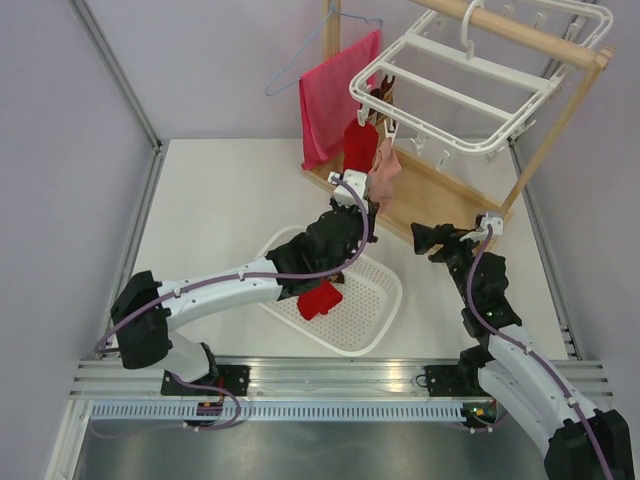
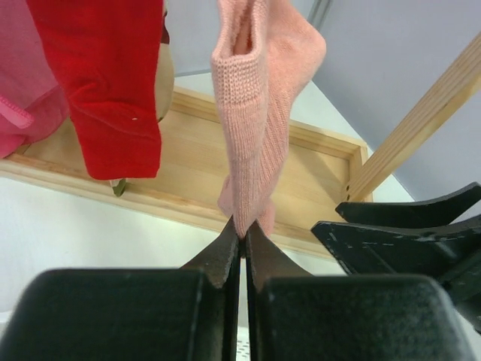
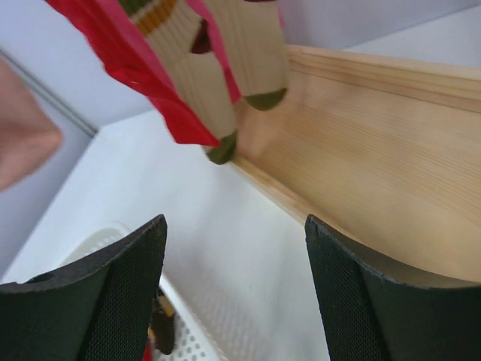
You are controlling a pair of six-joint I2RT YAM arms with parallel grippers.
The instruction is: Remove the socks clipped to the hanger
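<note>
The white hanger (image 1: 470, 80) hangs from a wooden rail at the upper right. A red sock (image 1: 358, 148) and a pale pink sock (image 1: 384, 170) dangle from clips at its near left corner. My left gripper (image 1: 374, 207) is shut on the toe of the pale pink sock (image 2: 259, 113), pinching it at the fingertips (image 2: 244, 227); the red sock (image 2: 113, 83) hangs just to its left. My right gripper (image 1: 422, 240) stands open and empty (image 3: 237, 241) just right of the pink sock, well above the table. A striped cream-and-olive sock (image 3: 218, 83) hangs ahead of it.
A white perforated basket (image 1: 375, 300) lies under the left arm with a red sock (image 1: 320, 298) in it. The wooden stand's base board (image 1: 440, 190) lies under the socks. A red-pink towel (image 1: 335, 95) and a thin wire hanger (image 1: 300, 60) hang at the back.
</note>
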